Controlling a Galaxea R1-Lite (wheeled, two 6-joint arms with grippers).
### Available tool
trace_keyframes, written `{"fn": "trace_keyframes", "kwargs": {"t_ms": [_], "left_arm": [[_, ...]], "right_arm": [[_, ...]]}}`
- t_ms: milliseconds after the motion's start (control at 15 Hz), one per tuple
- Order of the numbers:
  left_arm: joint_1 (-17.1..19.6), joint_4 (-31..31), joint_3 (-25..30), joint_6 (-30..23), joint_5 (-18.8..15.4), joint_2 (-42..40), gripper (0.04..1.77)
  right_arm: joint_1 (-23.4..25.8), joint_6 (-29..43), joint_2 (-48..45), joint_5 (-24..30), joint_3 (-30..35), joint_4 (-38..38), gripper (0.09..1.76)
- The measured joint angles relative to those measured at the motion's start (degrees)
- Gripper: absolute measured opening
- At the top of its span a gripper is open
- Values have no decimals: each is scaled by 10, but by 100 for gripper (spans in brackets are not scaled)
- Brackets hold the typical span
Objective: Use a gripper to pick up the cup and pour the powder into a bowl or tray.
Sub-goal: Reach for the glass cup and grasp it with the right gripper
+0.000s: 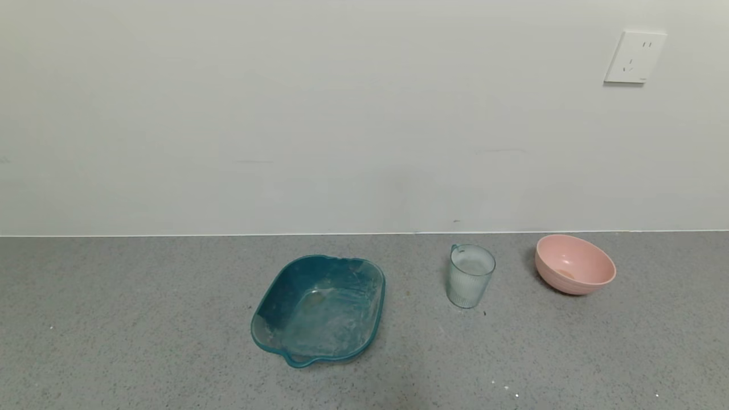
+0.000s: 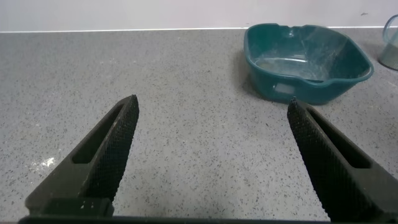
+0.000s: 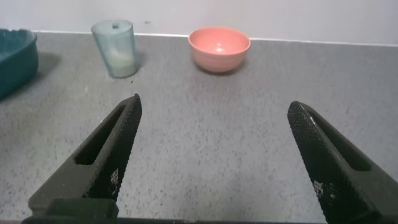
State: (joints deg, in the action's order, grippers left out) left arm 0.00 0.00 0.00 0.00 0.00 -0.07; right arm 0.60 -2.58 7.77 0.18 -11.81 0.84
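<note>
While spread wide and empty above the grey speckled tabletop [image 1: 142, 341], left gripper [image 2: 211, 134] and right gripper [image 3: 214, 134] well short of the ribbed translucent blue-green cup [image 1: 470, 275], upright near the far edge between the teal squarish tray [image 1: 319, 307] and round pale pink bowl [image 1: 575, 265], whitish powder [image 3: 123, 61] inside.

light: even, soft, bright overhead | shadows: faint, short beside cup [image 1: 470, 275], bowl [image 1: 575, 265], tray [image 1: 319, 310] on worktop [image 1: 114, 319] | glare: none, wall evenly lit | focus: head view sharp; wrist views had near end effector fingers [image 2: 102, 155] slightly soft | edge distortion: mild
</note>
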Motion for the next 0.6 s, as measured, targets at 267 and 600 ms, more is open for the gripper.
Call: {"fn": "trace_keyframes", "kwargs": {"t_ms": [267, 600], "left_arm": [[0, 0, 0, 0, 0, 0, 172], [0, 0, 0, 0, 0, 0, 172]], "right_arm": [[0, -2, 8, 0, -7, 0, 171], [-1, -10, 181, 3, -141, -6, 171]]}}
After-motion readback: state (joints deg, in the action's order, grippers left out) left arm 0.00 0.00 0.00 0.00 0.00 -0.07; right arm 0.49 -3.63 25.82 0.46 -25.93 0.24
